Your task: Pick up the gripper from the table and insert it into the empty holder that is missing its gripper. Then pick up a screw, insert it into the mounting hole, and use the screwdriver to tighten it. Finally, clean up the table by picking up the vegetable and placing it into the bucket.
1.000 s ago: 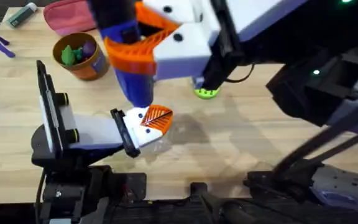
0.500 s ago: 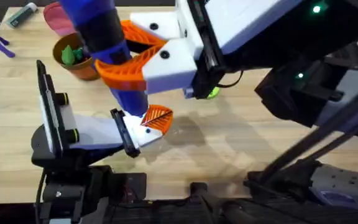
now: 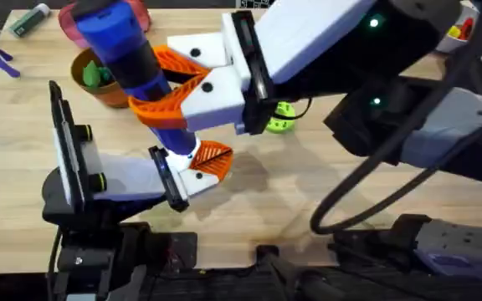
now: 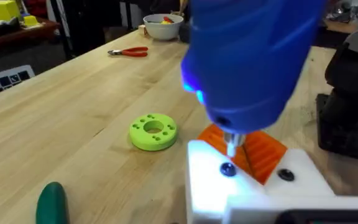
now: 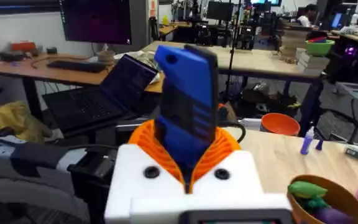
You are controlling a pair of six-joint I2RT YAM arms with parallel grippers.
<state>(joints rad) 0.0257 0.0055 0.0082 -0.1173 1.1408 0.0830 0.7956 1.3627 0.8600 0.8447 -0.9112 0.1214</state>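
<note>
From overhead, my right pincer (image 3: 174, 96) is clamped on the chunky bright-blue electric screwdriver (image 3: 132, 63), its tip down at the white plastic holder (image 3: 192, 174), where the ribbed orange gripper (image 3: 213, 159) already sits; I judge it is still being lined up with the screw. The round orange-brown bucket (image 3: 107, 88) holds green toy pieces. In the left wrist view, the bit is near the screw (image 4: 228, 168), and a dark-green vegetable (image 4: 53, 203) lies on the worktop (image 4: 73, 106), so cleanup remains. My left pincer is closed. The right wrist view shows the bucket holding green and purple pieces.
</note>
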